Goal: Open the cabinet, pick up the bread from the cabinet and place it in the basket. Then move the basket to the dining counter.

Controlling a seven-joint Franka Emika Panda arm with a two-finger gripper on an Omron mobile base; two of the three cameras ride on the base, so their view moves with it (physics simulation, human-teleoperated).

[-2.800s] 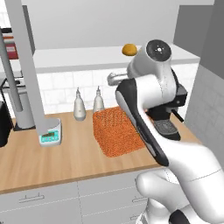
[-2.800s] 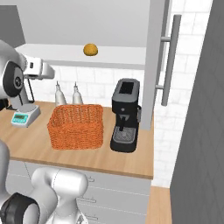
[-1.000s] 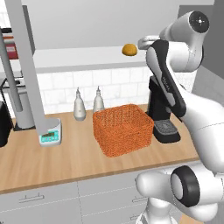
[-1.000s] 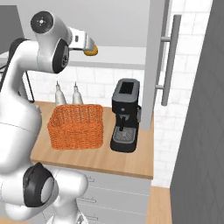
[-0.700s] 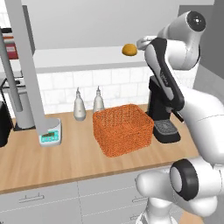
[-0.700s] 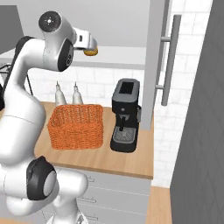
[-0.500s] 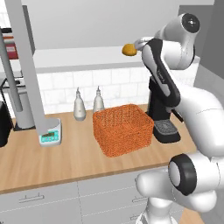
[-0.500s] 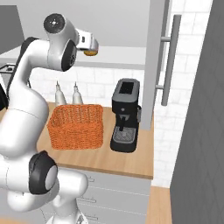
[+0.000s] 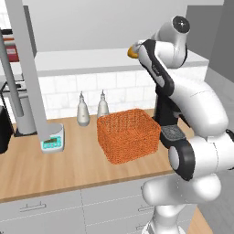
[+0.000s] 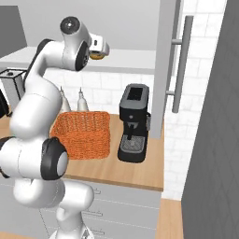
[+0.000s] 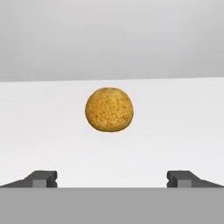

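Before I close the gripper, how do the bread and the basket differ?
The bread is a small round golden-brown bun; the basket is a much larger orange woven box with tall sides. The bread sits up on the pale cabinet shelf, straight ahead of the open gripper; the basket stands below on the wood worktop. Both are in warm orange-brown tones.

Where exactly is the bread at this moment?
The bread sits on the pale shelf of the open cabinet, above the orange basket. In the hand view it lies centred ahead of the open hand.
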